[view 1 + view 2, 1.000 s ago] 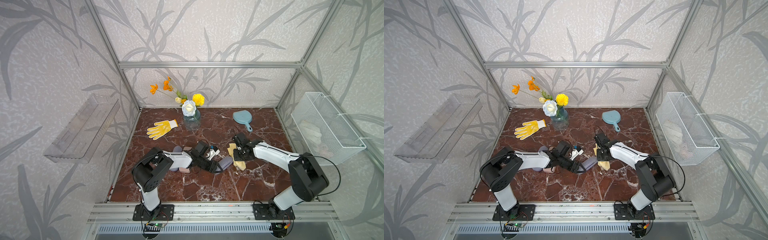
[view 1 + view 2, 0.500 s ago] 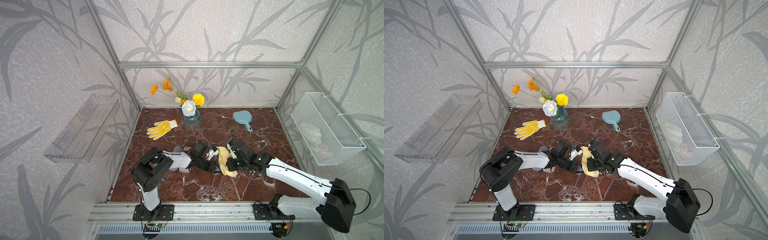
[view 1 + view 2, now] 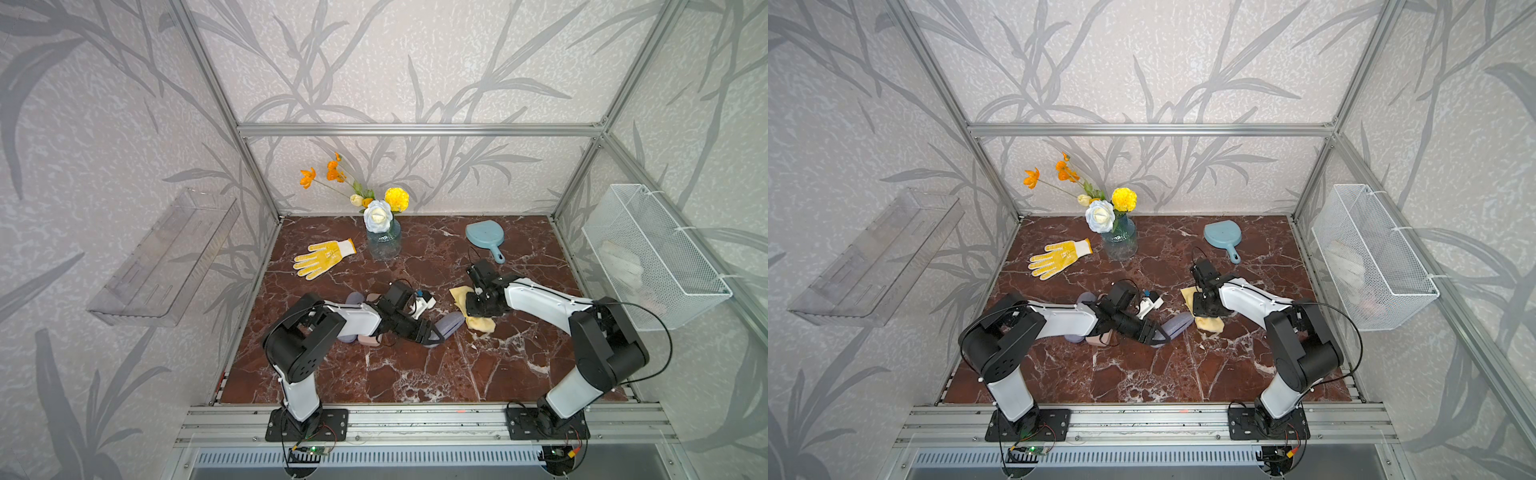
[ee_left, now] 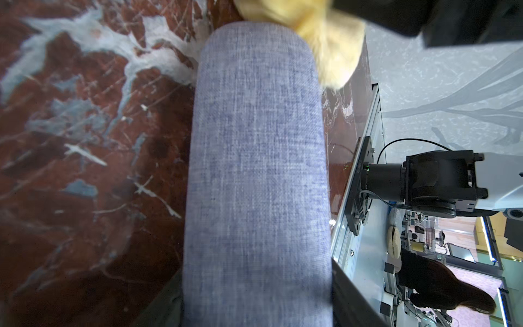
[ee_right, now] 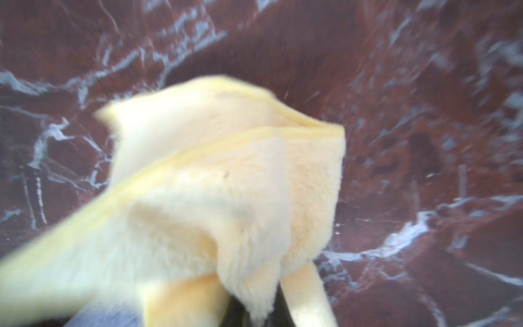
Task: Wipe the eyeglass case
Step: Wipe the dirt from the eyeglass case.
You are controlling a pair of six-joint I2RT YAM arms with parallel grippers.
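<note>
The eyeglass case is a blue-grey fabric tube lying low over the marble floor. My left gripper holds its near end. In the left wrist view the case runs out from between the dark fingers. A yellow cloth is pinched in my shut right gripper, touching the case's far end. The right wrist view shows the bunched cloth, which partly hides the fingers.
Purple-grey and pink cases lie under my left arm, a small white object beside it. Further back are a flower vase, a yellow glove and a blue dustpan. A wire basket and clear shelf hang on the side walls.
The right arm swept the yellow cloth left over the case, then drew back right to the case's far end. The left gripper kept hold of the case without moving.
</note>
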